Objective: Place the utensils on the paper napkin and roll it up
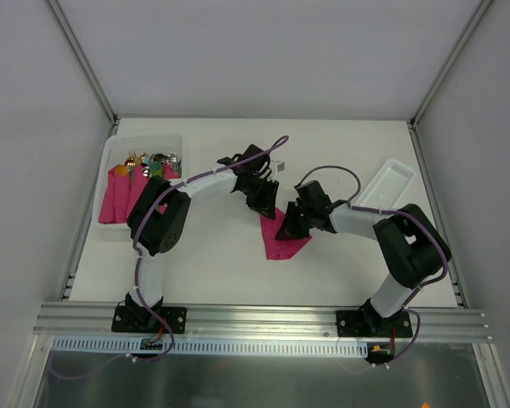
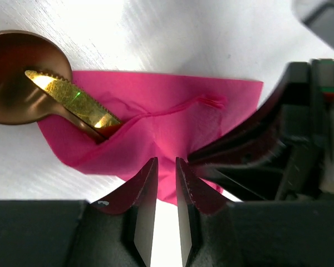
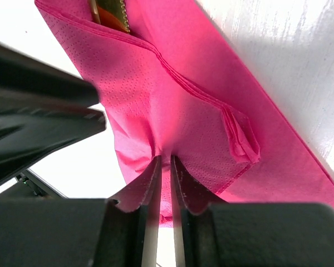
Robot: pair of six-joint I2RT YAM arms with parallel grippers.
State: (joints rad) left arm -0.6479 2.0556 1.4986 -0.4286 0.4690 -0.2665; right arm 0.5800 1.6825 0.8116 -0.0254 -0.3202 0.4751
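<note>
The magenta paper napkin (image 1: 282,245) lies mid-table, folded over the gold utensils. In the left wrist view a gold spoon bowl (image 2: 14,78) and a serrated gold knife (image 2: 72,100) stick out of the napkin's (image 2: 172,117) left end. My left gripper (image 2: 166,167) is nearly shut, moving above the napkin; it also shows in the top view (image 1: 263,202). My right gripper (image 3: 166,161) is shut on a puckered fold of the napkin (image 3: 200,105); it also shows in the top view (image 1: 287,228). A gold tip (image 3: 108,11) peeks from the fold. The utensil handles are hidden.
A clear bin (image 1: 110,153) at the back left holds other pink napkin bundles (image 1: 119,197) with mixed cutlery. A white ribbed tray (image 1: 389,183) lies at the back right. The two grippers sit close together over the napkin.
</note>
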